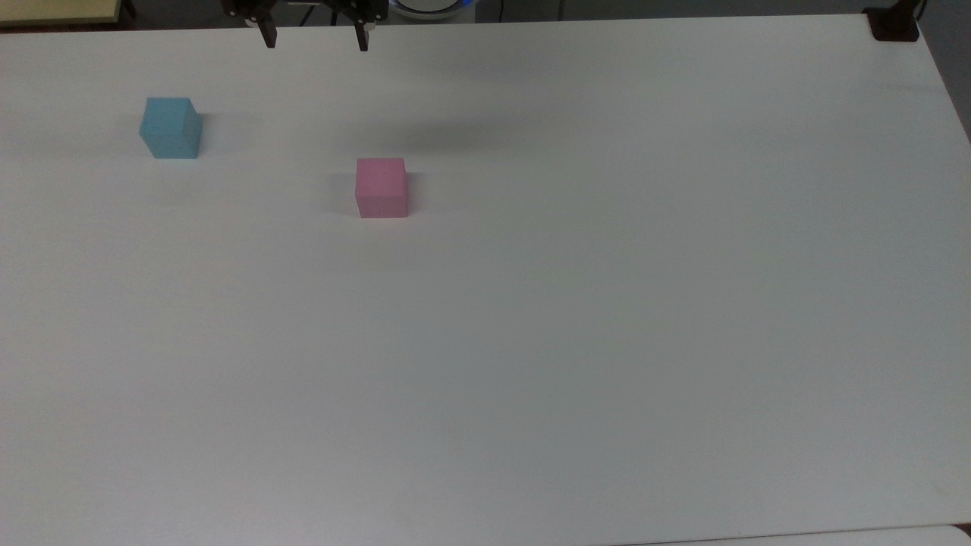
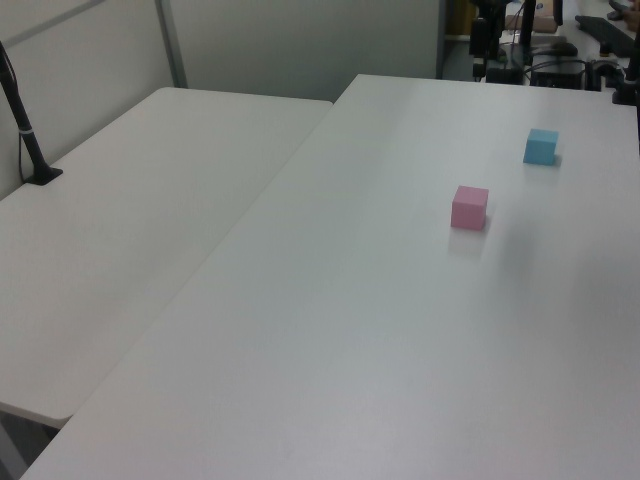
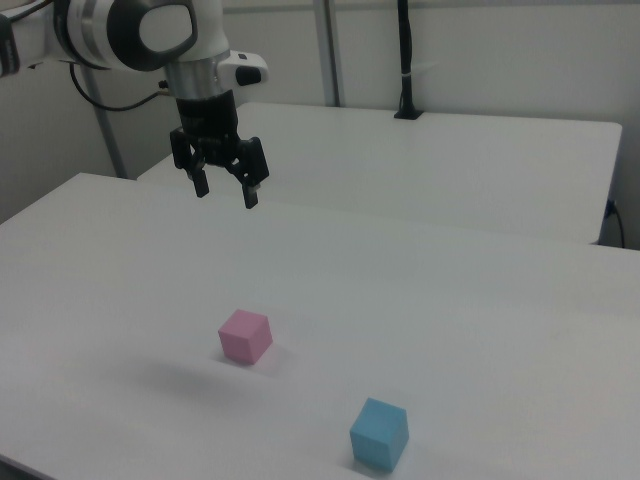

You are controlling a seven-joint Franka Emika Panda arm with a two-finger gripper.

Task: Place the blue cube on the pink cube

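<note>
The blue cube (image 1: 171,128) rests on the white table (image 1: 531,341) toward the top view's upper left; it also appears as the blue cube (image 2: 541,146) and the blue cube (image 3: 380,433). The pink cube (image 1: 381,187) sits apart from it near the top view's upper middle, seen again as the pink cube (image 2: 470,207) and the pink cube (image 3: 245,335). My gripper (image 3: 226,192) hangs high above the table, open and holding nothing. In the top view the gripper (image 1: 315,42) pokes in at the top edge, between the two cubes.
A second white table (image 3: 450,160) adjoins the first along a seam. A black post (image 3: 405,60) stands on it, and the black post base (image 1: 894,23) shows at the top view's upper right corner. Cables and equipment (image 2: 560,60) lie beyond the table's far end.
</note>
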